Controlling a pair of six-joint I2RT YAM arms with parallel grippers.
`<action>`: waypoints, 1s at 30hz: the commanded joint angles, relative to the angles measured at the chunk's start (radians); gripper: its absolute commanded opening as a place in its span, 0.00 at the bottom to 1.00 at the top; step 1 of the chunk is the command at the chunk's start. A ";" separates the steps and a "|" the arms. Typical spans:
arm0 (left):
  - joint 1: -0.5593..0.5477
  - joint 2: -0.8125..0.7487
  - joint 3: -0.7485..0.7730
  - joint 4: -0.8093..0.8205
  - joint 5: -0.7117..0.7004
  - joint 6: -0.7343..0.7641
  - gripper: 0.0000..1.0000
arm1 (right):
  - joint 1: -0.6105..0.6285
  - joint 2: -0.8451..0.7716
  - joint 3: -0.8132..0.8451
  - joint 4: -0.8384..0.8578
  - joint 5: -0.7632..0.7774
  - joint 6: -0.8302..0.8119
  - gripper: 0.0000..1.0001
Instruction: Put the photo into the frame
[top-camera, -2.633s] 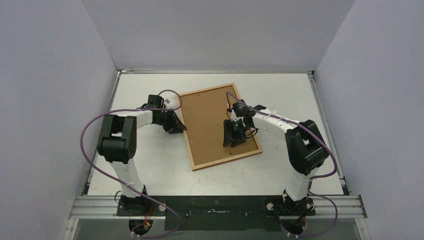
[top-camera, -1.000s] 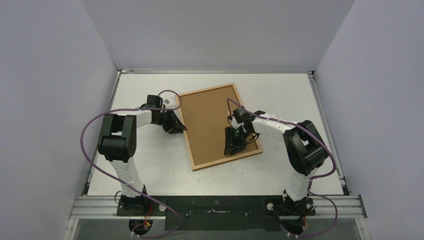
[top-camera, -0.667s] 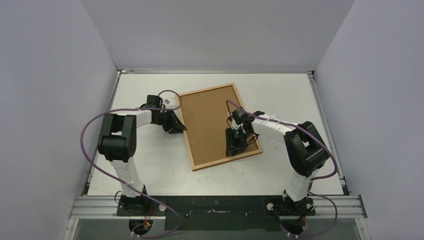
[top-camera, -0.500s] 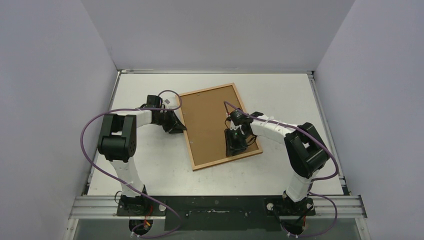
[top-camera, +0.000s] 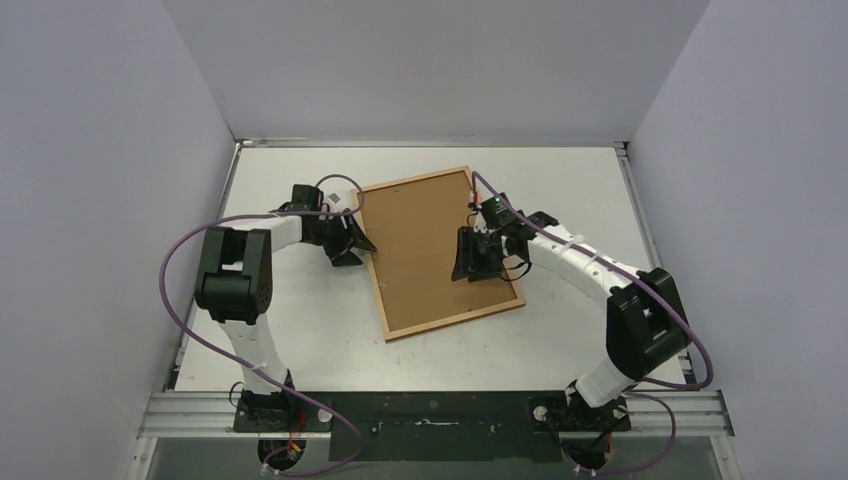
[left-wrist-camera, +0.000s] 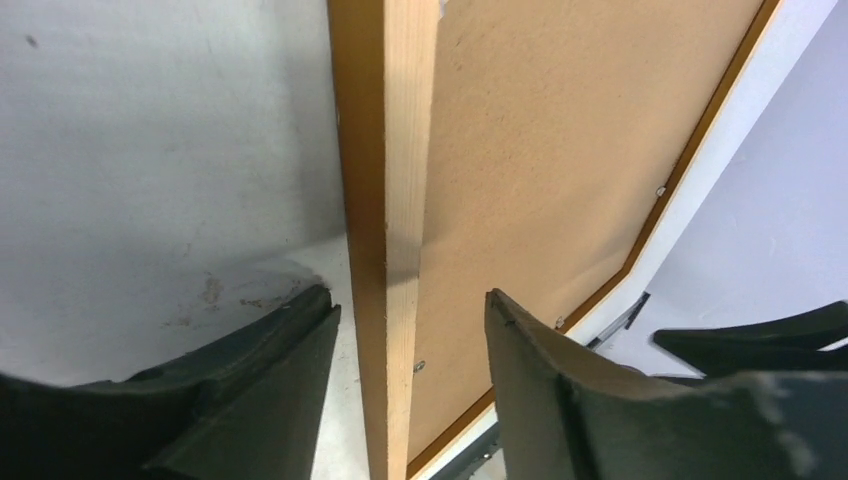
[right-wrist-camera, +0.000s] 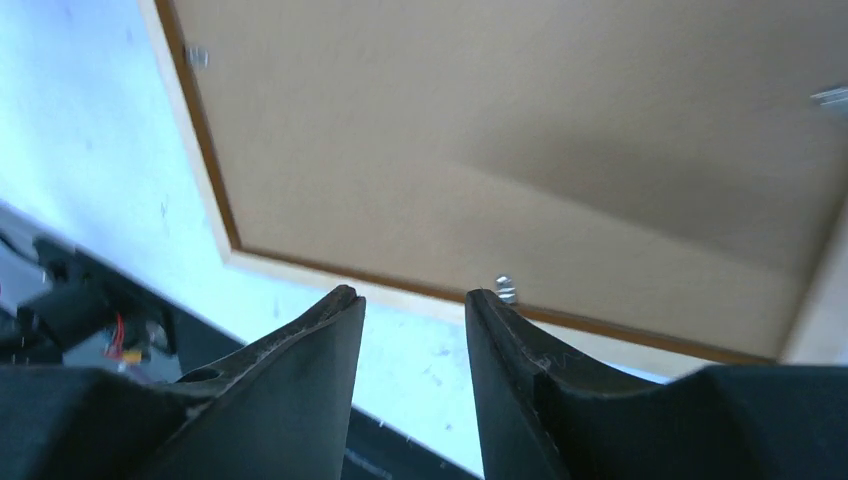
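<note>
Frame, stiff light wood lying back-up with the backing panel in it and the photo unseen, suits a rail grip: left gripper straddles its left rail, fingers parted without touching, while right gripper hovers narrowly parted and empty above its right side.

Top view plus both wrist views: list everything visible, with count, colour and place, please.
frame: one, orange-brown wood, flat on table, back up
backing panel: one, brown, inside frame
tabs: several, metal, along frame's inner rim
photo: none visible
table: one, white, under everything
walls: three, pale grey, around table
rail: one, silver, near table edge
cables: two, purple, along arms
arms: two, white and black, bases at near edge
left gripper: one, black, open, straddling a frame rail
right gripper: one, black, open, over backing panel
</note>
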 joint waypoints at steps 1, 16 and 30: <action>0.027 -0.033 0.086 -0.024 -0.030 0.066 0.58 | -0.072 -0.069 0.051 0.021 0.207 -0.003 0.45; 0.130 0.225 0.584 0.059 -0.179 0.192 0.77 | -0.302 0.044 0.055 0.091 0.317 0.178 0.53; 0.159 0.440 0.671 0.315 -0.070 0.062 0.83 | -0.330 -0.006 -0.016 0.167 0.262 0.209 0.65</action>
